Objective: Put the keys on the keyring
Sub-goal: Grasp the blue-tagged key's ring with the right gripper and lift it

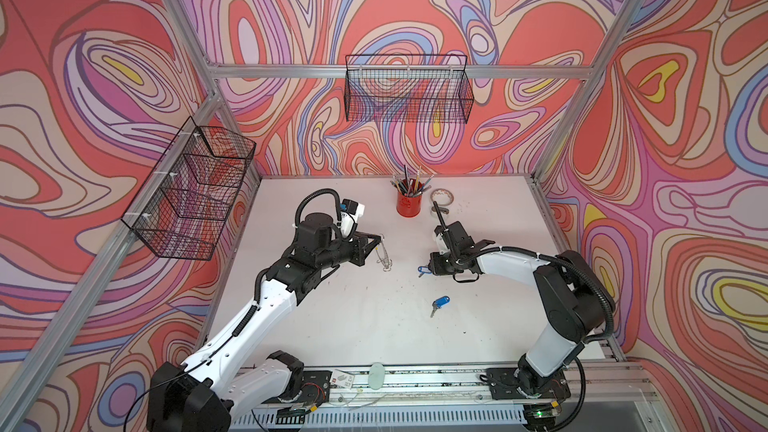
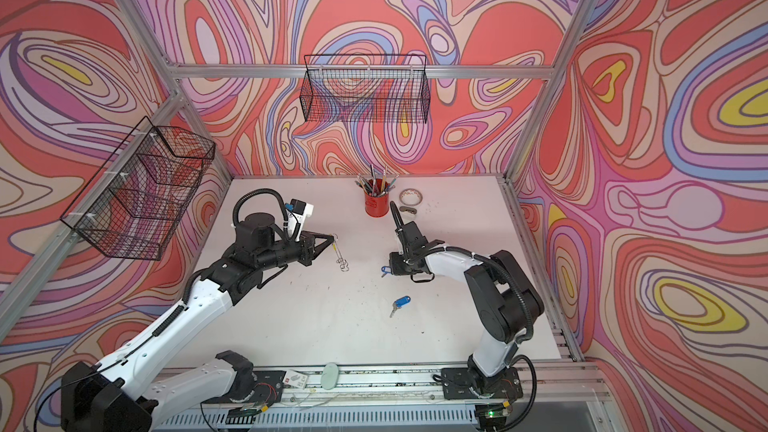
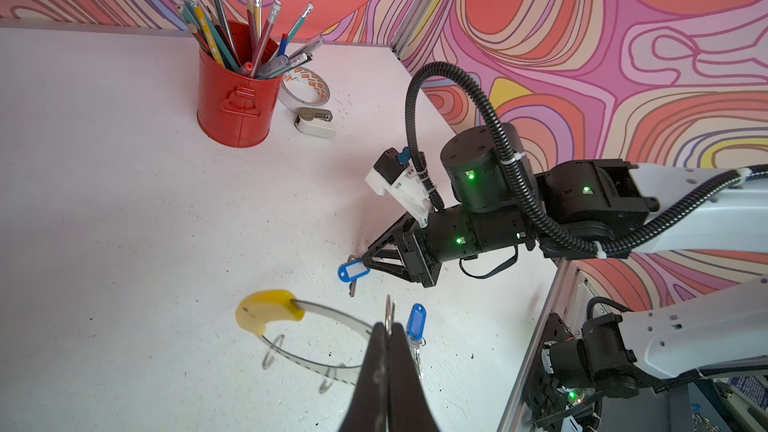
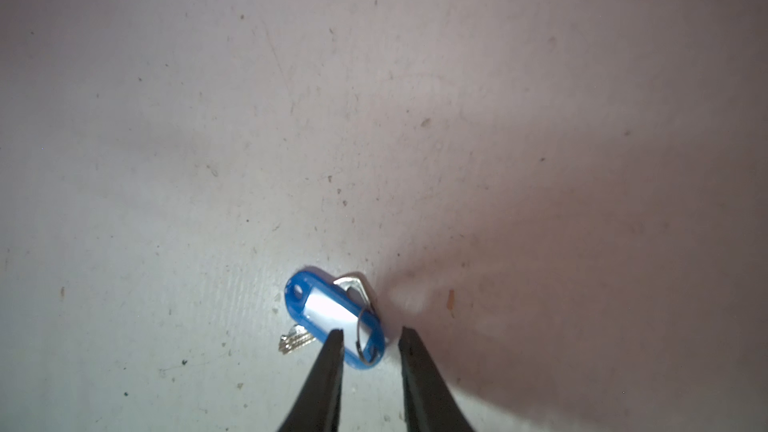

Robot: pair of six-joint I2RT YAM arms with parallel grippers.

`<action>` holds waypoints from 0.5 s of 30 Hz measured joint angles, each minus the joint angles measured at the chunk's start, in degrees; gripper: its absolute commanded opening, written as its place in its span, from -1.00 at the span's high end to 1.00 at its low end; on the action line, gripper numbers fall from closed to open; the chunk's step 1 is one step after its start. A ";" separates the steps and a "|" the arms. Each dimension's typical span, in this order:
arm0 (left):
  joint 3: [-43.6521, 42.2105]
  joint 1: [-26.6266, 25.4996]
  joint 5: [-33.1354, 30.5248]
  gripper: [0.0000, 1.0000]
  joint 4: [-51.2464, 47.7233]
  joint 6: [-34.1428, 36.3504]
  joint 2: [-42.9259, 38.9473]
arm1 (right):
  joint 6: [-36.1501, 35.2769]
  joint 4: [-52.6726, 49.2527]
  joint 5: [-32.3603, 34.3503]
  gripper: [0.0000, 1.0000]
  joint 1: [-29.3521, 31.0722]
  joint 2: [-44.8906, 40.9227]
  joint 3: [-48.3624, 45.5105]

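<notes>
Straddling the blue tag (image 4: 332, 313) of a key (image 1: 423, 270), the right jaws stand open, one on each long side of the tag, with a sliver of table (image 1: 353, 326) showing beside it — nothing is gripped yet. That key lies flat near the middle of the table, a little toward the right edge. Its split ring (image 4: 360, 326) loops over the tag's end between the jaws.

The left jaws are closed on the keyring (image 3: 332, 312), pinching its flat metal band and holding the hoop on edge, left of the table's middle. Whether its lower rim touches the table I cannot tell. The second key (image 1: 440, 304) lies apart, nearer the front edge.

By my reading the key is light and thin, and its smooth plastic tag may skid or tip under a squeeze — the tag's narrow width, close to the ring end, looks the surest hold, leaving the ring free to thread. The hoop seems stiff enough to hold its shape.
</notes>
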 measured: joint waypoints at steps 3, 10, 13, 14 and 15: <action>0.00 0.00 -0.02 1.00 -0.04 0.02 0.00 | -0.02 -0.17 0.48 0.60 0.28 0.52 0.02; 0.00 0.00 -0.02 1.00 -0.04 0.04 0.00 | 0.00 -0.02 1.55 0.59 0.37 0.39 0.02; 0.00 0.00 -0.02 1.00 -0.02 0.02 0.00 | 0.02 -0.04 2.32 0.61 0.37 0.17 0.02; 0.00 0.00 -0.02 1.00 -0.04 0.02 0.00 | 0.02 -0.13 2.62 0.62 0.37 0.07 0.02; 0.00 0.00 0.00 1.00 -0.04 0.02 0.00 | 0.02 -0.22 2.86 0.62 0.37 -0.07 0.02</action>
